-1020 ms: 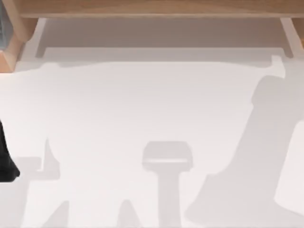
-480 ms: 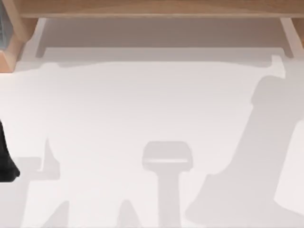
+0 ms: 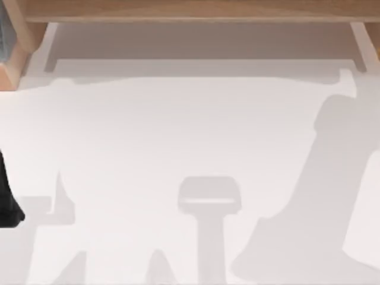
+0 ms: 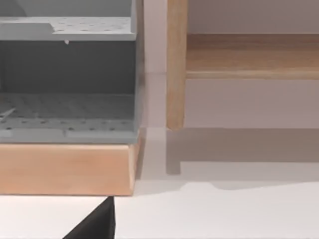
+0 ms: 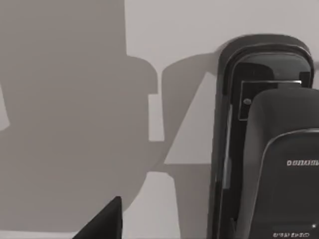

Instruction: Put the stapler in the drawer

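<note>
1. White table [image 3: 190,136] spreads under both arms, crossed by grey arm shadows, the widest toward 4 o'clock
2. Wooden shelf frame [image 3: 196,10] runs along the table's 12 o'clock edge, with a leg [image 4: 175,64] standing on the tabletop
3. Drawer unit [image 4: 67,107], a wooden box holding grey perforated trays, sits at about 10 o'clock; the stapler is not yet in it
4. Left arm [image 3: 7,199] waits at the 9 o'clock edge, and the left gripper [image 4: 97,225] faces the drawer unit; I cannot tell whether it is open or closed
5. Right gripper [image 5: 102,221] hangs near the stapler, apart from it; open or closed, I cannot tell
6. Stapler [image 5: 264,144] lies flat on the table, probably toward 4 o'clock. It looks black, glossy and stiff, likely light but slippery, so a pinch across its long sides near the middle seems safest
7. Small white lettering [image 5: 301,163] on the stapler's top is too small to read
</note>
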You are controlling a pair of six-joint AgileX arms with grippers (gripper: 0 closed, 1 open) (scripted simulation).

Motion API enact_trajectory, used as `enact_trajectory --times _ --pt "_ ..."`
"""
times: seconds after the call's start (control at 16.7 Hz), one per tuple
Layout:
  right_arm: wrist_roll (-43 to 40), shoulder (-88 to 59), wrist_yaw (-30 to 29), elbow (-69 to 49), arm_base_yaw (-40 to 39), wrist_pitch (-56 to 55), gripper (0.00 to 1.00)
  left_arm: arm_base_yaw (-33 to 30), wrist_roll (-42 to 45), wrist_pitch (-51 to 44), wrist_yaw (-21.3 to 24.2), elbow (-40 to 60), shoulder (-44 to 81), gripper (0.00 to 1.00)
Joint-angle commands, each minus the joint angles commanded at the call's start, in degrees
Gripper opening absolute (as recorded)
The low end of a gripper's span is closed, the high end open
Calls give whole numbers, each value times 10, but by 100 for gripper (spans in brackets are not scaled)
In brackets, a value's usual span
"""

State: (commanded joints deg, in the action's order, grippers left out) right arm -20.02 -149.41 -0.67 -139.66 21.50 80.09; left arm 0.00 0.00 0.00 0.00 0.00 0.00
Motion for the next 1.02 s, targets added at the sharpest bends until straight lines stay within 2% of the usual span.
enact_trajectory --times 0.24,0.48,0.72,1.02 --pt "-10 11 2 8 -1 -7 100 0 0 0 0 0 0 100" --pt "-71 81 18 58 3 -69 100 0 0 0 0 0 0 100" --pt "-165 172 48 140 24 -207 100 0 0 0 0 0 0 100" --pt "-304 271 91 290 96 -462 100 0 0 0 0 0 0 100"
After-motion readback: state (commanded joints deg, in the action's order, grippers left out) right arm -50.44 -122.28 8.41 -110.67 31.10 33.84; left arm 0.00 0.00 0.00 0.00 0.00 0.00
